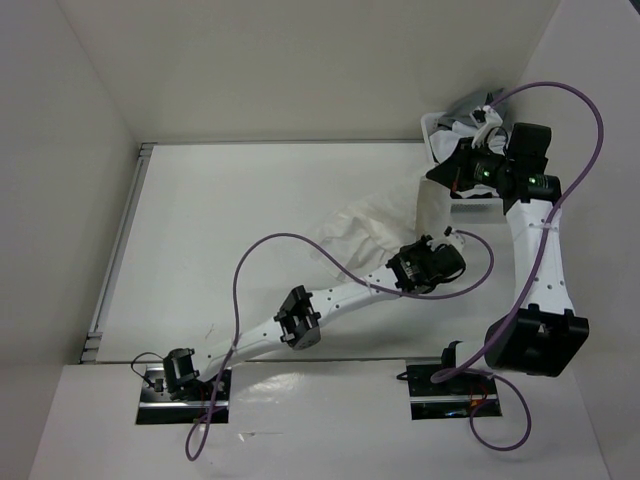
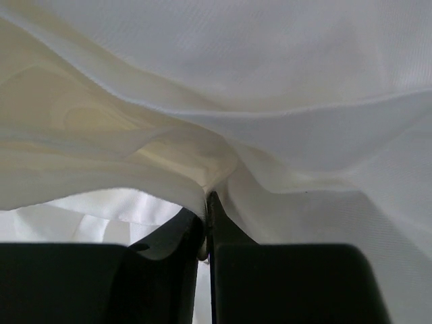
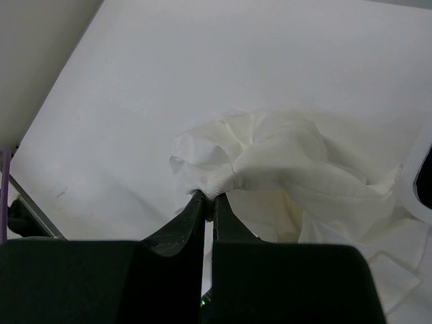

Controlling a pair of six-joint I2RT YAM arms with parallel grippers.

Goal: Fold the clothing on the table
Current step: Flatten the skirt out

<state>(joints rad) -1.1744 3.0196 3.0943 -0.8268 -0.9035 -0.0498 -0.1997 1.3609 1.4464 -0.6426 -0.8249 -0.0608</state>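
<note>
Pinching tight, the left gripper (image 2: 206, 200) is pressing its black fingers (image 2: 236, 270) together on a fold of the thin white fabric skirt (image 1: 365, 225), which is lying bunched right of centre on the flat matte white table (image 1: 230, 230). Over by the small white plastic basket (image 1: 430, 128) at the far right corner, the right gripper (image 3: 209, 197) is squeezing shut on another gathered edge of the same skirt, holding it lifted above the tabletop

basket (image 1: 431, 128): white, far-right corner | holds crumpled white cloth (image 1: 460, 131) (partly hidden) | walls (image 1: 300, 60): plain white
</note>
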